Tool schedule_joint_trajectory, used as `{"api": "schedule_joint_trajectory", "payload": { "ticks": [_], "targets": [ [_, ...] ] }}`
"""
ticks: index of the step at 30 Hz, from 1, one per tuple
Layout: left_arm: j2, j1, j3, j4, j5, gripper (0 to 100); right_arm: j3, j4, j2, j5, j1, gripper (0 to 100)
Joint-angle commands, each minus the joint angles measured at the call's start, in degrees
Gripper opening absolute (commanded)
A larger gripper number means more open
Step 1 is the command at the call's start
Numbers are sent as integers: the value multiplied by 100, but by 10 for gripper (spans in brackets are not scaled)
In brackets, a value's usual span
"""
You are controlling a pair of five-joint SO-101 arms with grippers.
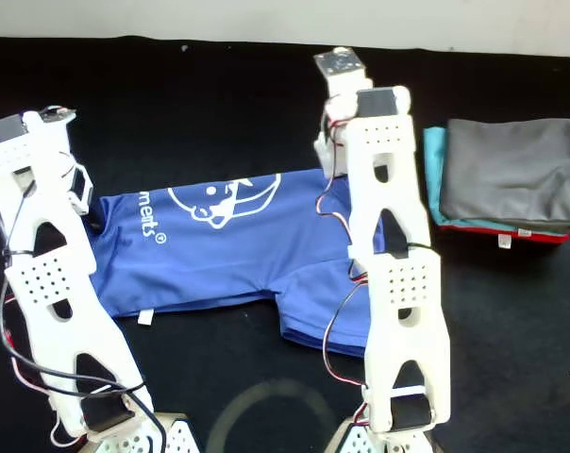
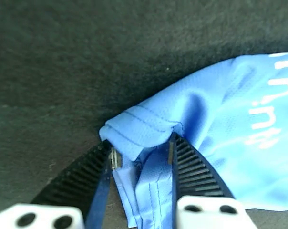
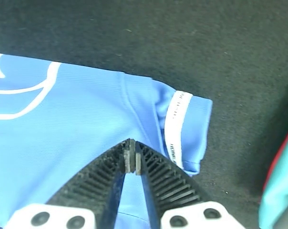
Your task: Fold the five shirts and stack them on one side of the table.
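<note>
A blue shirt (image 1: 228,245) with white print lies spread across the black table (image 1: 219,94). My left gripper (image 1: 85,203) is at the shirt's left edge. In the left wrist view the gripper (image 2: 143,152) is part open around a bunched, raised fold of the blue shirt (image 2: 220,143). My right gripper (image 1: 325,156) hangs over the shirt's far right corner. In the right wrist view the gripper (image 3: 130,162) is shut, its tips touching just above the flat blue shirt (image 3: 63,124), near the collar with a white band (image 3: 177,129).
A stack of folded shirts (image 1: 516,175) sits at the table's right side, grey on top with teal and red under it. Its teal and red edge (image 3: 277,191) shows close to the right gripper. Bare black cloth lies beyond the blue shirt.
</note>
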Motion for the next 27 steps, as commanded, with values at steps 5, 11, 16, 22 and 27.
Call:
{"api": "schedule_joint_trajectory", "payload": {
  "ticks": [5,11,16,22,27],
  "targets": [
    [-444,40,-400,62,97,166,-224,22,31,-18,-136,7],
    [-901,22,-198,79,97,168,-268,22,453,-18,-136,7],
    [-919,48,347,62,88,170,-277,22,602,-18,-136,7],
    [-321,48,259,53,88,168,-277,22,611,-18,-145,7],
    [75,48,-127,53,97,163,-277,22,611,-18,-145,7]
  ]
}}
